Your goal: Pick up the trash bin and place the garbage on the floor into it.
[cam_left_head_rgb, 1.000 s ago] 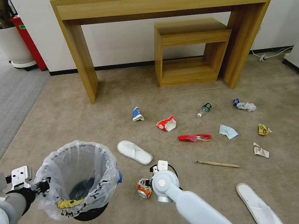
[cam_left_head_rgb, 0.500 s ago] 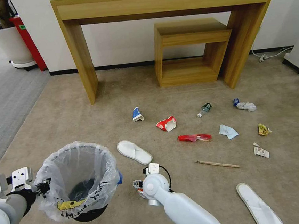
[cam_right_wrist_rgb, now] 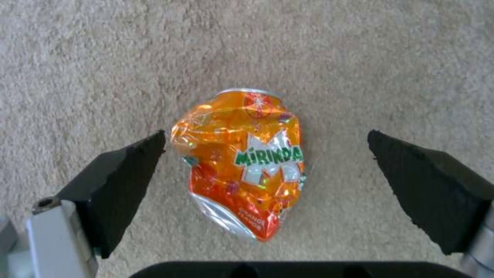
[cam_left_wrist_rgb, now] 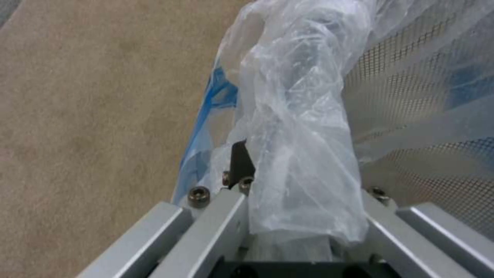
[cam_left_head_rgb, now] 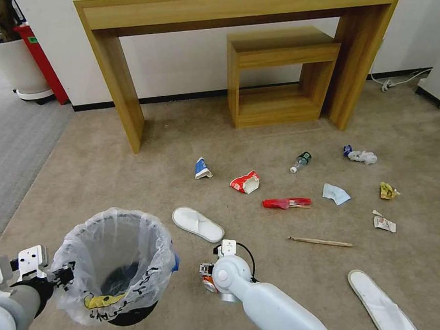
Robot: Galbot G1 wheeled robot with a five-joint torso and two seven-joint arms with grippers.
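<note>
Head view: my left gripper (cam_left_head_rgb: pixel 60 275) pinches the trash bin (cam_left_head_rgb: pixel 117 266) by its bagged rim at lower left; the crushed orange can (cam_left_head_rgb: pixel 207 281) peeks beside my right wrist.

Left wrist view: probably closed on slippery plastic liner (cam_left_wrist_rgb: pixel 298 154).

Right wrist view: my right gripper (cam_right_wrist_rgb: pixel 268 173) is spread around the can, which looks light, dented and thin-walled; I'd take it across its flattened middle.

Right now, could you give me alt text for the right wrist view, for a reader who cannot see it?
A crushed orange Mirinda can lies on beige carpet, off-centre between the two black fingers of the open right gripper. One finger sits close beside the can without clearly touching it; the other stands well clear.
</note>
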